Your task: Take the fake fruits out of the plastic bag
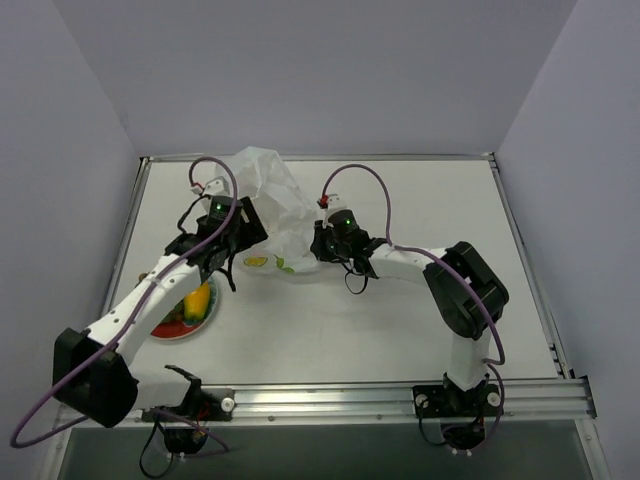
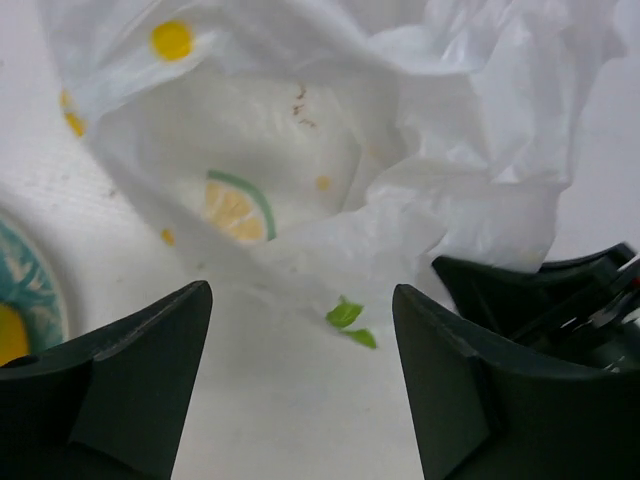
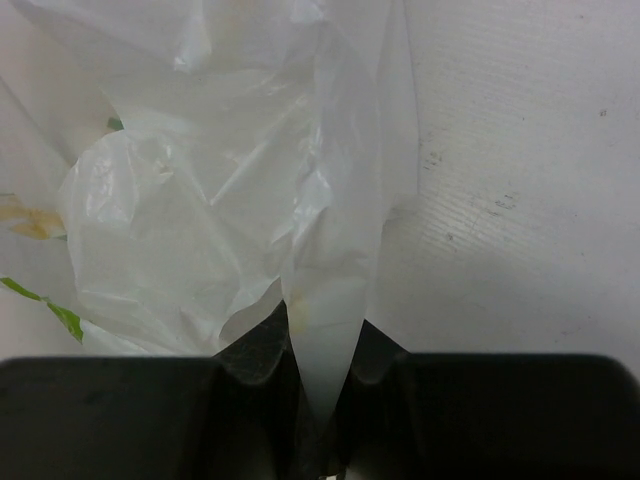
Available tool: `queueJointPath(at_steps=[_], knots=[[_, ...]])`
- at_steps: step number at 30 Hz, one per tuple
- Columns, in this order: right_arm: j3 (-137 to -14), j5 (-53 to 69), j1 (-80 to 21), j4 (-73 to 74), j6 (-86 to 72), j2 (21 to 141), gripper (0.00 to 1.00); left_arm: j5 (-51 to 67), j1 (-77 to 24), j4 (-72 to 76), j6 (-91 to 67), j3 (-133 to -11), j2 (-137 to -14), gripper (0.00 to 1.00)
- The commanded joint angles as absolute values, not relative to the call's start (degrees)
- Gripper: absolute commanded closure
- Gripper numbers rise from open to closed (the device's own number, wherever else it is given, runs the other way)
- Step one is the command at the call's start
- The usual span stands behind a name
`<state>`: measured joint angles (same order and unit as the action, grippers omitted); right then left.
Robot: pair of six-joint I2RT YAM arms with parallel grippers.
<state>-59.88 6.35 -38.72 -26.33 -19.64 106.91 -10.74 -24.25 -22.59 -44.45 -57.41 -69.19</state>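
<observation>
First, closest to the arm bases and off to the near left of the plastic bag point(image 1: 270, 195), a round plate point(image 1: 185, 318) with a green-patterned rim sits on the white table point(image 1: 400, 330). A shiny yellow-orange fruit point(image 1: 198, 300) lies on the plate, out of the bag, and the left arm crosses over part of the plate. A bit farther in, the left gripper point(image 1: 234, 262) is at the near left edge of the bag. In its own camera the left gripper point(image 2: 300, 300) has its two fingers spread wide with nothing between them, and the crinkly bag point(image 2: 300, 150) lies just ahead with a lemon slice picture and yellow dots on it. A bit of the plate point(image 2: 25, 290) peeks in at the left of that view. The right gripper point(image 1: 318, 245) is at the right side of the bag. Its fingers are squeezed tight on a thin fold of the bag point(image 3: 200, 200), right at the right gripper point(image 3: 320, 400) tips. Farthest back, the bag stands up in a tall bunch. I cannot tell if any fruit is inside it.
</observation>
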Motion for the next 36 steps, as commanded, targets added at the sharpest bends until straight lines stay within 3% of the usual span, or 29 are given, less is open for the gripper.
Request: queueJointPath(at_steps=[1, 4, 8, 14, 16, 24, 34, 36], knots=[[-60.56, 5.8, -39.29, -26.46, -19.51, 106.17, 0.92, -8.7, -25.05, -14.6, -45.09, -64.85, -76.88, 0.3], [-60.64, 5.8, -39.37, -26.54, -19.42, 106.09, 0.92, -7.47, -24.53, -15.72, -45.96, -70.91, -86.2, 0.45], [-59.68, 5.8, -39.37, -27.68, -19.86, 105.03, 0.92, -15.08, -23.56, -18.28, -43.07, -76.55, -94.38, 0.56], [-59.33, 6.24, -39.29, -28.21, -20.21, 104.76, 0.92, -20.22, -16.89, -16.88, -40.78, -76.99, -97.21, 0.59], [-59.24, 6.07, -39.29, -28.21, -19.87, 104.42, 0.92, -20.04, -15.48, -15.47, -40.69, -74.99, -96.77, 0.57], [-59.15, 6.06, -39.11, -28.48, -19.95, 104.68, 0.92, -17.41, -9.76, -10.12, -42.89, -65.14, -93.87, 0.22], [-59.41, 6.33, -39.64, -28.48, -19.34, 105.73, 0.92, -12.4, -7.12, -5.1, -42.1, -64.86, -97.99, 0.03], [-59.68, 6.24, -40.16, -28.65, -18.99, 106.17, 0.92, -11.17, -6.94, -2.48, -41.57, -65.13, -99.05, 0.05]])
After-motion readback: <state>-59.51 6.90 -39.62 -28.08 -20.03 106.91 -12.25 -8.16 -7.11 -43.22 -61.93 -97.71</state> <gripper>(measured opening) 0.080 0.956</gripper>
